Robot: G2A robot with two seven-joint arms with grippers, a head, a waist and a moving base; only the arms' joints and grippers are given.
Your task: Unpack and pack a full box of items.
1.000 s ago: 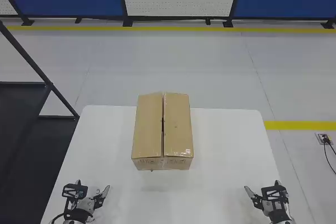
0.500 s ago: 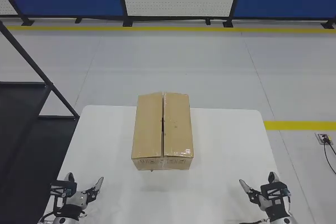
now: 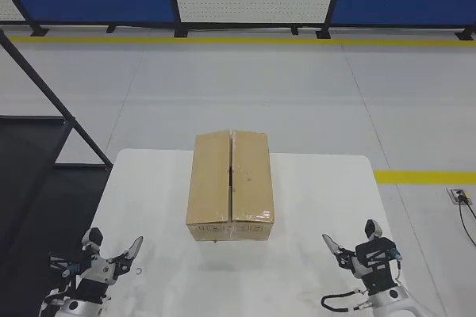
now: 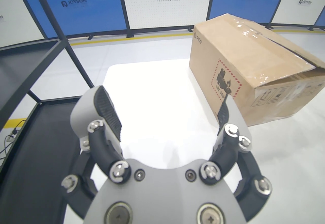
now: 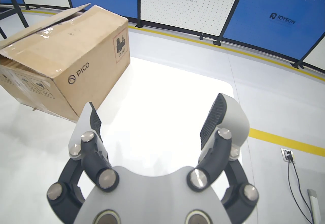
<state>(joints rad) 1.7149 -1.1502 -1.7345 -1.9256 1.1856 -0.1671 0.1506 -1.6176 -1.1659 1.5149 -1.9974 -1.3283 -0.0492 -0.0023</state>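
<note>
**Unpack not begun: box (image 3: 230,186) shut, nothing gripped**

The box sits mid-worktop (image 3: 317,214), long axis pointing away from the robot, centred between the arms. The flaps (image 3: 210,178) are folded down and meet at a centre seam (image 3: 232,170). The right wrist view shows a flap corner lifted at the far end. The left wrist view shows a gap under the flap at the near end. My read: the seam is unsealed. There are glossy tape (image 4: 261,77) remnants on top.

The left tool (image 3: 113,240) is over the near left corner of the worktop, fingers spread wide, nothing between them. The right tool (image 3: 349,235) mirrors it at the near right corner, also spread and empty. Both are well apart from the box.

Handling, all judgement:
- Corrugated card: stiff walls, flaps floppy at the hinge.
- The task says full, so assume heavy. Work it in place, don't lift it whole.
- Tape patches are likely slick. Bare card should hold on the ribbed pads (image 5: 210,115).
- Best hold is a flap's free edge at the seam, starting at the lifted corner. Pinch the thin edge and swing it outward, one flap per arm.
- Risks: the box skates on the smooth worktop if pulled sideways, or the card tears where tape holds.
</note>
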